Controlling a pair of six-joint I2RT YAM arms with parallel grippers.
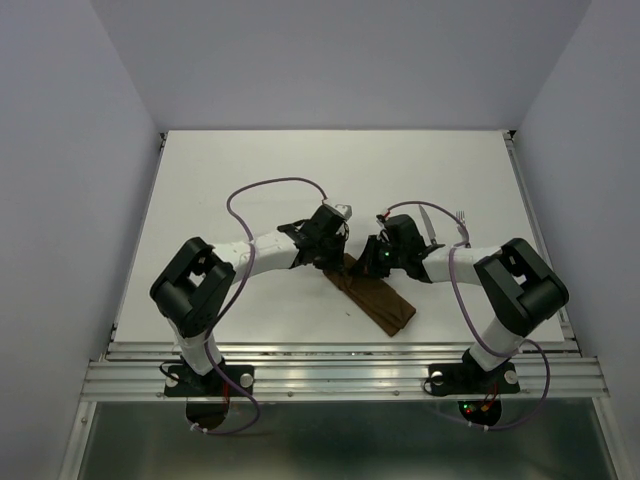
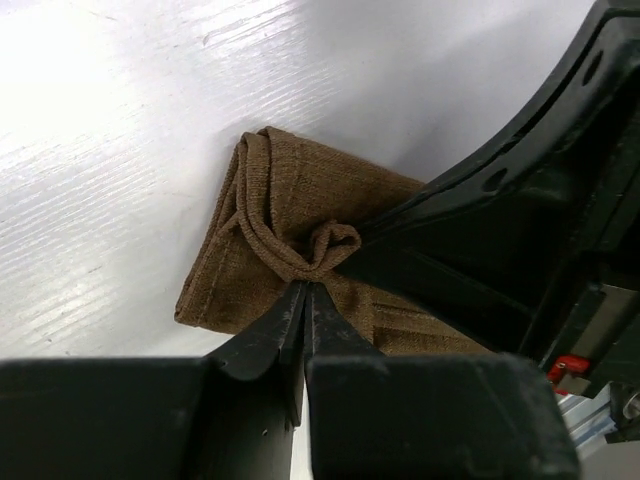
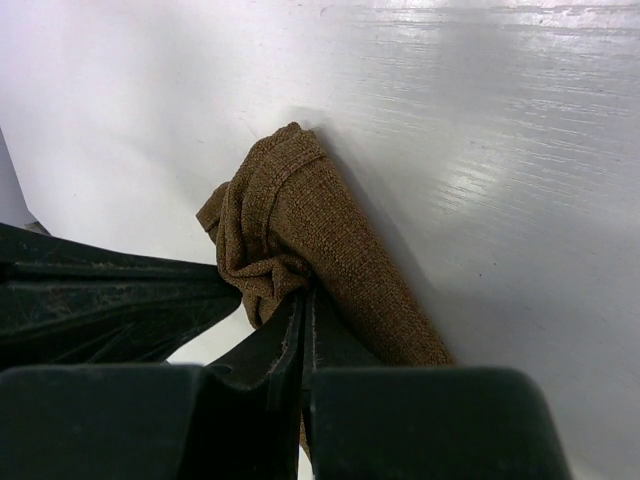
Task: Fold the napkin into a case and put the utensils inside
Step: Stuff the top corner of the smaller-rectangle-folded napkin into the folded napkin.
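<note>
Brown napkin (image 1: 380, 300) lies folded narrow on the table (image 1: 250, 180), utensils (image 1: 429, 222) at its two o'clock; our right gripper (image 3: 305, 298) pinches its bunched end, our left gripper (image 2: 305, 295) pinches it there too, so we fear an uneven tug could undo the folds.

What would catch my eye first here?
A folded dark brown napkin lies slantwise at mid-table, a narrow strip. The left gripper and right gripper meet over it, both pinching its bunched far end. A silver knife and fork lie on the white table farther back, to the right.
</note>
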